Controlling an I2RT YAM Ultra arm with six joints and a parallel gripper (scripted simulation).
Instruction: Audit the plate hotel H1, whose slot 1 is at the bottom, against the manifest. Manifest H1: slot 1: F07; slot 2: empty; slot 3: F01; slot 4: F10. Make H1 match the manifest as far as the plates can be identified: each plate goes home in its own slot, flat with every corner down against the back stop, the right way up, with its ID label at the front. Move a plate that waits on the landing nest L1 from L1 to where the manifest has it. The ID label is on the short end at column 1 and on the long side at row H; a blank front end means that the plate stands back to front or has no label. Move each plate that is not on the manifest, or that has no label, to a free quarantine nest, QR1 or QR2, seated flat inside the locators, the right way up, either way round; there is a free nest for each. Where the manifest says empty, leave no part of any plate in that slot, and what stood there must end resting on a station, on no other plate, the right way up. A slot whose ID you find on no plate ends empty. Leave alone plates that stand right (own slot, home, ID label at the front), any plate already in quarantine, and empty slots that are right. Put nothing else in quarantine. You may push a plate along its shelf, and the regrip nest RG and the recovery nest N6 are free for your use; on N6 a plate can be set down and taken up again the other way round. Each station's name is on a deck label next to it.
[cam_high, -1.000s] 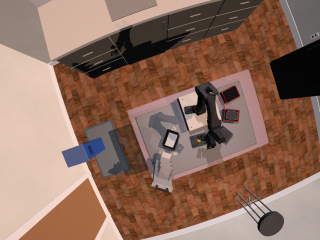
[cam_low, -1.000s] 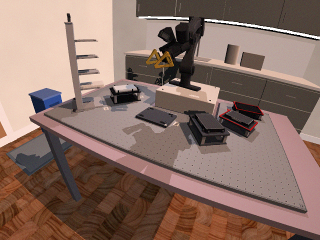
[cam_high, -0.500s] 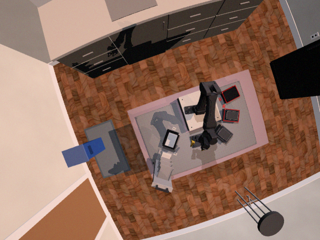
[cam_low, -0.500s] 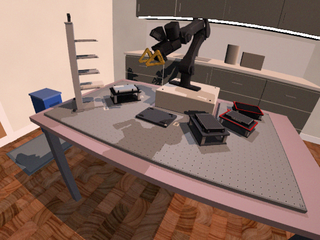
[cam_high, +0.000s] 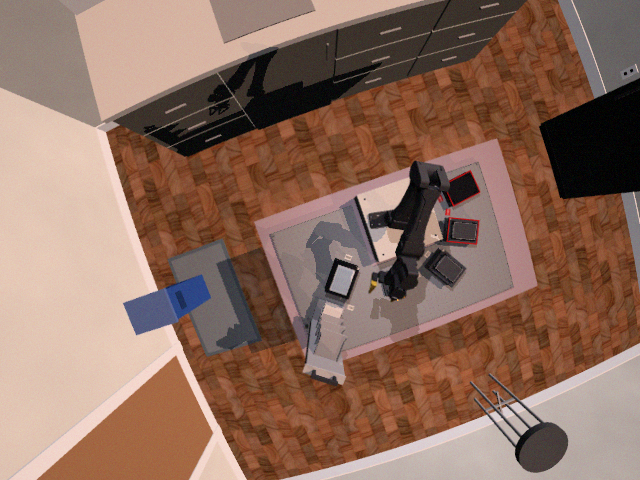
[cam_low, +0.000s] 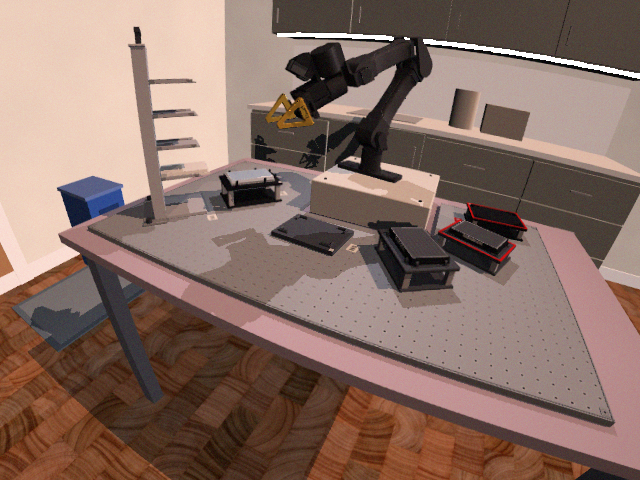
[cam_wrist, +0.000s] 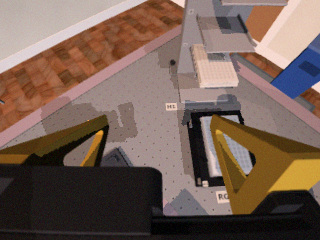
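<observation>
My gripper (cam_low: 289, 111) (cam_wrist: 159, 120) (cam_high: 373, 284) is open and empty, high above the deck between the arm's base and the hotel. The hotel H1 (cam_low: 147, 129) (cam_wrist: 192, 45) (cam_high: 324, 338) stands at the deck's left corner. A cream plate (cam_low: 186, 168) (cam_wrist: 216, 71) lies on its bottom shelf. The three shelves above look bare. A light plate (cam_low: 249, 176) (cam_wrist: 229, 144) (cam_high: 342, 279) lies on the black nest labelled RG next to the hotel, below and ahead of my fingers.
A flat dark nest (cam_low: 311, 233) (cam_wrist: 118, 157) lies bare mid-deck. A dark plate (cam_low: 418, 244) (cam_high: 445, 268) sits on a raised black nest. Of the two red-edged nests, one (cam_low: 478, 237) (cam_high: 462, 230) holds a dark plate and the other (cam_low: 497, 215) (cam_high: 462, 188) holds nothing. The arm's beige base block (cam_low: 372, 198) stands behind.
</observation>
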